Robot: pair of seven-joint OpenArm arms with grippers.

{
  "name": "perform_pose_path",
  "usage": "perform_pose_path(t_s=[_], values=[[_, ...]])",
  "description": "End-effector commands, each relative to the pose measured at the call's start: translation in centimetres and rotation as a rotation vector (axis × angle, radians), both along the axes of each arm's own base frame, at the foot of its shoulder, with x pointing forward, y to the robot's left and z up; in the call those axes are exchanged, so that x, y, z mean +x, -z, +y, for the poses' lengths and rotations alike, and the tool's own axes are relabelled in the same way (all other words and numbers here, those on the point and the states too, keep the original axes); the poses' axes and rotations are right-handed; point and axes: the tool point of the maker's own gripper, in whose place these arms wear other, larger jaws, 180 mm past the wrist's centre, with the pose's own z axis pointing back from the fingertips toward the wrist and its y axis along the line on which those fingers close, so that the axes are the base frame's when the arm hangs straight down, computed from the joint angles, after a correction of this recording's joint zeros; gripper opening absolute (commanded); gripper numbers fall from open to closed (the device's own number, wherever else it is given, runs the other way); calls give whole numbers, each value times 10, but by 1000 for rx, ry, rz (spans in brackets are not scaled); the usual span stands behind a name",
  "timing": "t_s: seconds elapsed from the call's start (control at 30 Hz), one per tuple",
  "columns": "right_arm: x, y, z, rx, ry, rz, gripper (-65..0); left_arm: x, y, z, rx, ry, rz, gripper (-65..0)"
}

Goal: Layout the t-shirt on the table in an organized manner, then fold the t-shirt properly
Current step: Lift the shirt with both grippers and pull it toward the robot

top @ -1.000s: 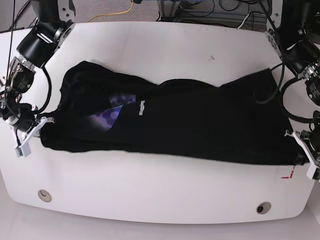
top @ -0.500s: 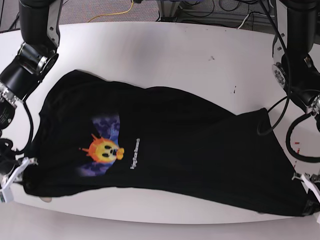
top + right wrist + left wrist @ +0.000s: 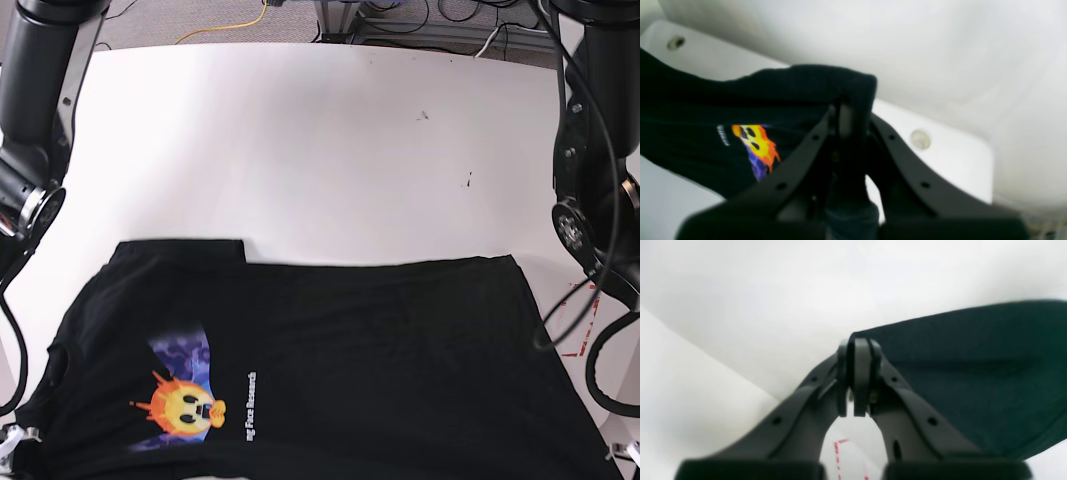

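Over the near half of the large white smooth table (image 3: 320,130) hangs the black soft cloth t-shirt (image 3: 380,370), its sun face at 7 o'clock. Left gripper (image 3: 858,346) is pressed together, pinching the shirt's edge. Right gripper (image 3: 845,110) is likewise clamped on bunched black cloth, beside a round grommet hole (image 3: 920,139).

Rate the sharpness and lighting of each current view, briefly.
Base view: sharp and evenly lit; the t-shirt print reads clearly against the white table, with soft shadows. Left wrist view: the left gripper is fairly crisp, the cloth and background soft and washed out. Right wrist view: the right gripper is blurred close up, the print recognisable, the background hazy.
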Motion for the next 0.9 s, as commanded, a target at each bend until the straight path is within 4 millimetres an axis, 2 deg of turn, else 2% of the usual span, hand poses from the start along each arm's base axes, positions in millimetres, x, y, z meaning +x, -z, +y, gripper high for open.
perform_pose_path(t_s=[0.0, 0.03, 0.07, 0.2, 0.43, 0.53, 0.87], values=[[2, -60, -6, 0, -1, -125, -647, -1, -42, 5, -18, 1, -78, -650], [3, -69, -7, -3, -2, -134, -647, 1, -50, 6, -28, 5, -82, -650], [4, -70, -8, -2, -1, -131, -647, 1, -54, 6, -33, 6, -86, -650], [13, -46, -8, -11, -5, -46, -647, 18, -35, 8, -74, 27, -1, -650], [17, -35, -1, -48, -17, -7, -647, 36, -7, 5, -120, 59, 106, -650], [18, -32, 1, -60, -22, 3, -647, 39, -1, 4, -127, 66, 126, -650], [17, -32, 1, -61, -22, 7, -647, 39, -2, 3, -126, 68, 126, -650]])
